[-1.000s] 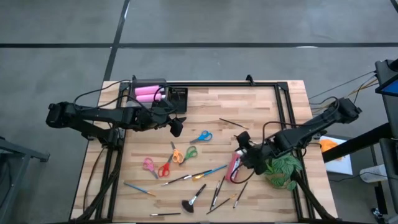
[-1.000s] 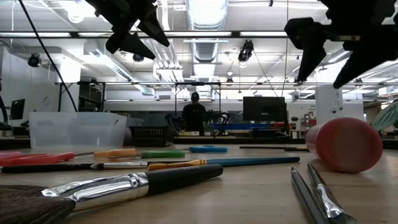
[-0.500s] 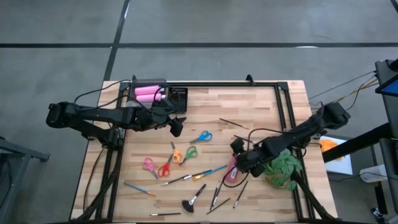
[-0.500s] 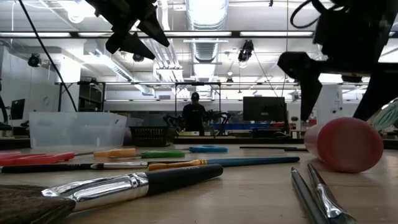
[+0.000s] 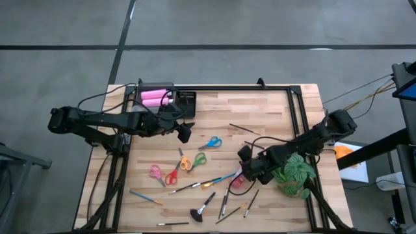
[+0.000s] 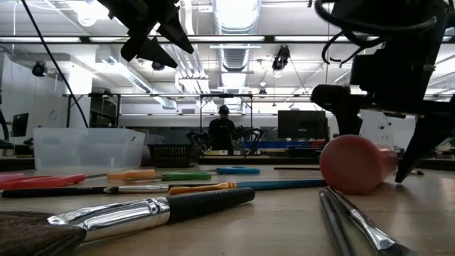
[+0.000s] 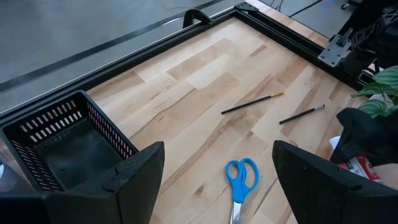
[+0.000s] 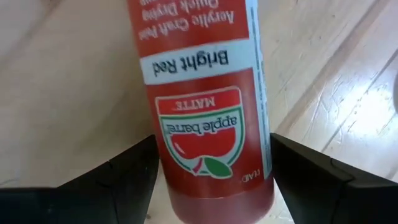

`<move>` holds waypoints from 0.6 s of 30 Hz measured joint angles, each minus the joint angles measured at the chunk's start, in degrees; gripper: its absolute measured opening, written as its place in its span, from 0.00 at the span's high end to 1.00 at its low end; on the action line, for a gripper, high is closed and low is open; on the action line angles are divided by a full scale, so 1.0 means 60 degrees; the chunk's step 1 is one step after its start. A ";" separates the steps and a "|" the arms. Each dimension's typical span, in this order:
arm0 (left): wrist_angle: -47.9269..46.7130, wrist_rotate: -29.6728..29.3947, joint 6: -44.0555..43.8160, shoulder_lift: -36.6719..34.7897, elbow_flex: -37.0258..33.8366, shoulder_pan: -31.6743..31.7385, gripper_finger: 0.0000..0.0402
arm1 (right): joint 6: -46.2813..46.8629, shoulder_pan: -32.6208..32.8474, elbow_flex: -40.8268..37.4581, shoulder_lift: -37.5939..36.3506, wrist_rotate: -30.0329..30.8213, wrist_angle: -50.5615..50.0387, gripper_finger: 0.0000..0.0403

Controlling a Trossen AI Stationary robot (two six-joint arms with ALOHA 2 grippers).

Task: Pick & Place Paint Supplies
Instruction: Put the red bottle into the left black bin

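Two spread fingers of right gripper (image 8: 208, 180) straddling red tube (image 8: 202, 106), contact seemingly absent, left gripper (image 7: 217, 174) open above table

The wooden table (image 5: 273, 117) has a light butcher-block top, and a black metal frame (image 5: 296, 110) runs along its 12 o'clock edge and down the 3 o'clock side. At about 11 o'clock on the table stands a black slotted tray (image 5: 186, 103), and just beside it, toward 9 o'clock, is a clear tub (image 5: 151, 96). A green leafy plant (image 5: 296, 177) sits near the table edge at about 4 o'clock. Around the table is a grey floor (image 5: 214, 26) with dark lines across it. In the low view a person (image 6: 223, 132) stands far behind the table, in a hall with ceiling lights, and the clear tub shows as a pale box at the left.
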 joint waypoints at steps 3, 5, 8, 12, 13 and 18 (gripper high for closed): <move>0.0001 0.0000 0.0000 0.0000 0.0002 0.0001 0.25 | 0.0079 -0.0023 0.0000 -0.0027 -0.0001 0.0020 0.29; -0.0002 0.0000 0.0000 0.0000 0.0002 -0.0001 0.25 | 0.0216 -0.0027 -0.0004 -0.0047 0.0000 0.0047 0.29; 0.0001 0.0000 0.0000 0.0000 0.0002 0.0002 0.25 | 0.0299 -0.0036 -0.0007 -0.0098 0.0000 0.0080 0.29; 0.0001 0.0000 0.0000 0.0000 0.0002 -0.0001 0.25 | 0.0305 -0.0036 -0.0007 -0.0118 0.0000 0.0098 0.30; 0.0001 0.0000 0.0000 0.0000 0.0002 0.0000 0.25 | 0.0322 -0.0036 -0.0007 -0.0115 0.0000 0.0098 0.32; 0.0001 0.0000 0.0000 0.0000 0.0001 -0.0001 0.25 | 0.0331 -0.0036 -0.0007 -0.0093 0.0033 0.0113 0.45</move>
